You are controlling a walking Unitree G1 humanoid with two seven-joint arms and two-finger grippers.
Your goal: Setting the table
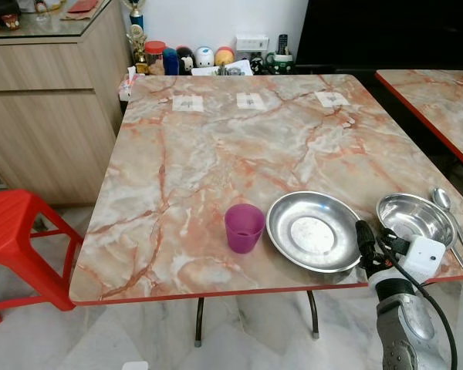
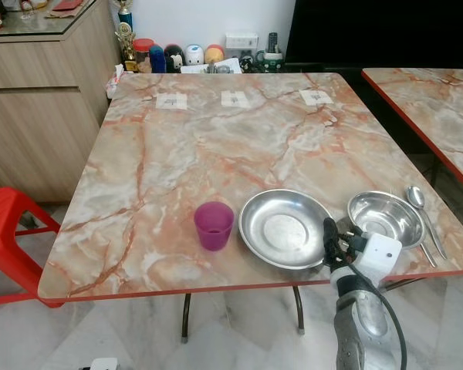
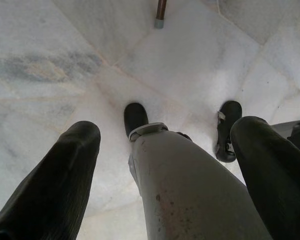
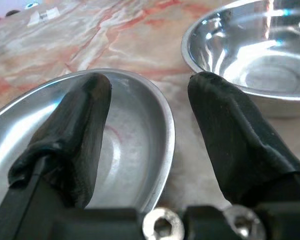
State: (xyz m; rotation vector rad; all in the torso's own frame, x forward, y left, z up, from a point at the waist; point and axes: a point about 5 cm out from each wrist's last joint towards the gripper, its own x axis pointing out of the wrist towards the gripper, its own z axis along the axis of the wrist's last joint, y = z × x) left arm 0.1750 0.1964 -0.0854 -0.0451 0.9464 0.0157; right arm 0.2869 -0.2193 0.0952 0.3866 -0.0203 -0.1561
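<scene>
On the marble table (image 1: 216, 146), a purple cup (image 1: 244, 227), a wide steel plate (image 1: 313, 231), a smaller steel bowl (image 1: 413, 217) and a spoon (image 1: 445, 208) stand in a row along the near edge. My right gripper (image 1: 364, 239) is open at the plate's right rim. In the right wrist view one finger (image 4: 75, 125) hangs over the inside of the plate (image 4: 125, 150) and the other finger (image 4: 230, 130) is outside the rim, toward the bowl (image 4: 260, 55). My left gripper (image 3: 167, 127) hangs open over the floor beside my leg.
A red stool (image 1: 15, 231) stands left of the table, beside a wooden cabinet (image 1: 46, 100). A second marble table (image 1: 440, 100) is close on the right. Small jars and toys (image 1: 201, 58) line the wall behind. Three paper labels (image 1: 251, 100) lie on the far side of the table.
</scene>
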